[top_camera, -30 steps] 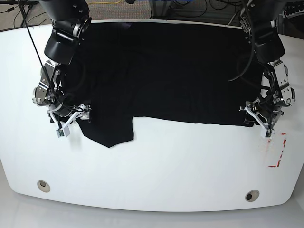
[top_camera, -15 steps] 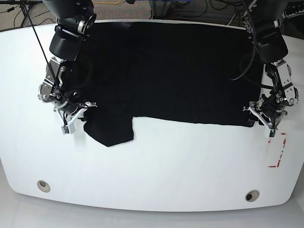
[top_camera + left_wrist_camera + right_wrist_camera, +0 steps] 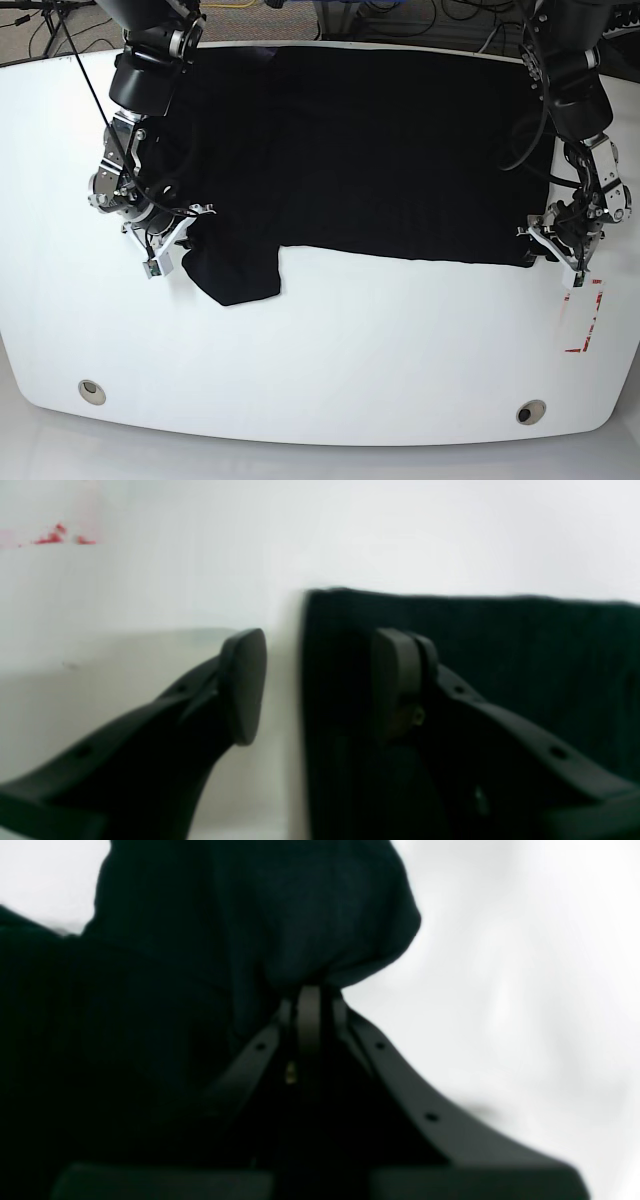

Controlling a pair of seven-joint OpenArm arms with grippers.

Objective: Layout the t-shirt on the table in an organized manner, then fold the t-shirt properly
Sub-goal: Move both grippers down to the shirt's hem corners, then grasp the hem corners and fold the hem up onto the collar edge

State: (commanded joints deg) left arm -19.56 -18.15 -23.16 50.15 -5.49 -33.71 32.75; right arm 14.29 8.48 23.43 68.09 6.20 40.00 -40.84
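On the table (image 3: 330, 340), right fingers (image 3: 309, 1005) pinch the t-shirt (image 3: 370, 150); left fingers (image 3: 245, 685) spread.

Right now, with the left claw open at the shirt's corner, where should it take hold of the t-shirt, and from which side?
Grip the hem corner of the t-shirt. The left claw already straddles that straight side edge, one finger over the bare table, the other over cloth. Probably come in from the table side, low, so the outer finger slides under the flat-lying edge.
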